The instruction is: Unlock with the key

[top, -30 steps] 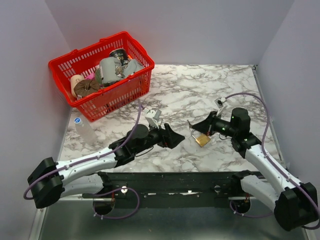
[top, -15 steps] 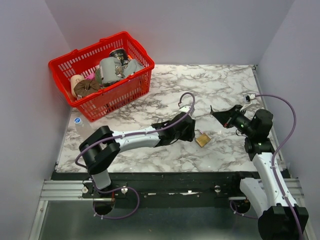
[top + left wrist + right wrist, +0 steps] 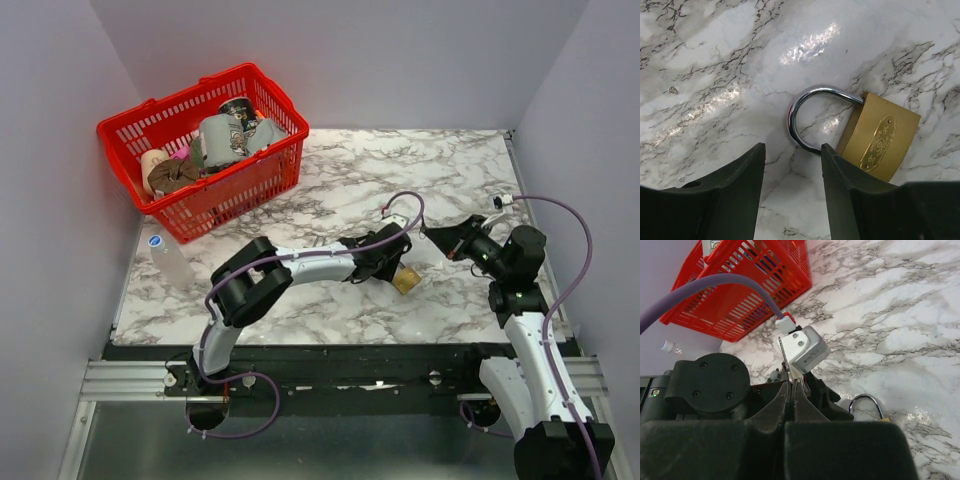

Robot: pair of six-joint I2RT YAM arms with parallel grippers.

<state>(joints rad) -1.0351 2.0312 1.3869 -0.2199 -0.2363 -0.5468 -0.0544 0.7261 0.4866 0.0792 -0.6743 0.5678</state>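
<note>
Robot lab cell: plain lilac walls [image 3: 350, 60] boxing marble-print tabletop [image 3: 450, 170], aluminium rail [image 3: 130, 378] at near edge.

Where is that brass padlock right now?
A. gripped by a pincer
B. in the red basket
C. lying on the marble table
C: the padlock lies flat on the marble table, just ahead of the open left pincer, with nothing gripping it.

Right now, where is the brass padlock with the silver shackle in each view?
Top external: brass padlock at centre, beside left gripper.
Left wrist: right of centre, shackle pointing left.
Right wrist: bottom right, mostly its shackle.
Shared landmark: the marble table under it.
</note>
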